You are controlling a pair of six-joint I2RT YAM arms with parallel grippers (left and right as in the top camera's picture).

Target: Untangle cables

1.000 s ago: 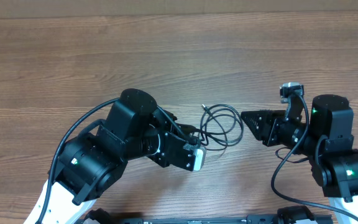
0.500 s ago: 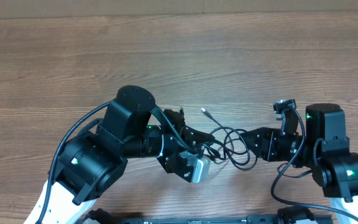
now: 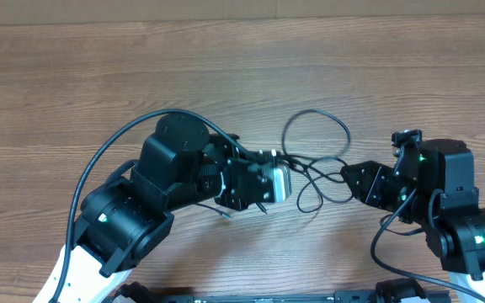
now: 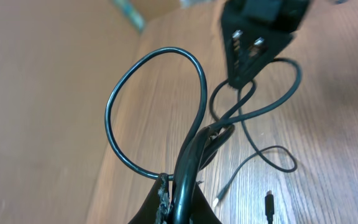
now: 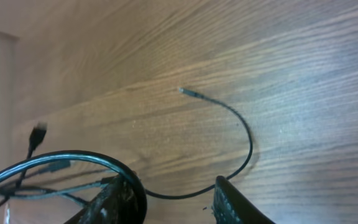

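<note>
Wooden table fills my overhead view. My left gripper is clamped tight on the bunched black cables, which stretch between the two arms. My right gripper has its fingers apart, with one cord lying against a finger.

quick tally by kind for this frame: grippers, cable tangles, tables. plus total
Grippers: 2 (left gripper, right gripper)
Cable tangle: 1 (black; the number of separate cords cannot be told)
Table: 1 (wood grain)
Total: 4
</note>
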